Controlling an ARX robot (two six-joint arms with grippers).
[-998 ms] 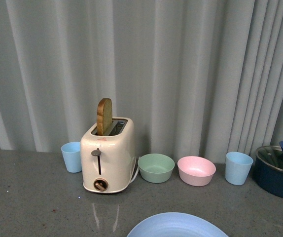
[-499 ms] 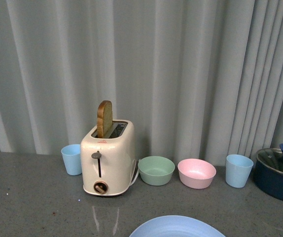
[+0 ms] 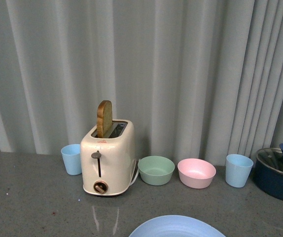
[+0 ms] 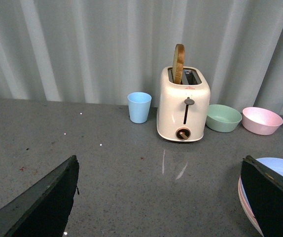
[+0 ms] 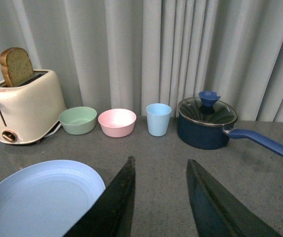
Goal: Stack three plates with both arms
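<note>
The light blue plate (image 3: 177,226) is seen at the lower centre of the front frame, topping a pink plate (image 4: 243,200); the view has barely shifted over the last second. Both the left end effector (image 4: 161,197) and right end effector (image 5: 159,197) are held open and empty; the stack is judged nearly complete.

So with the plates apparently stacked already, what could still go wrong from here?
The light blue plate sits on a pink plate right beside the left tool; a sideways pull-out might nudge the stack. The right tool hovers open just past the blue plate's rim and could clip it. The cream plate isn't visible, so a full three-plate stack can't be confirmed.
</note>
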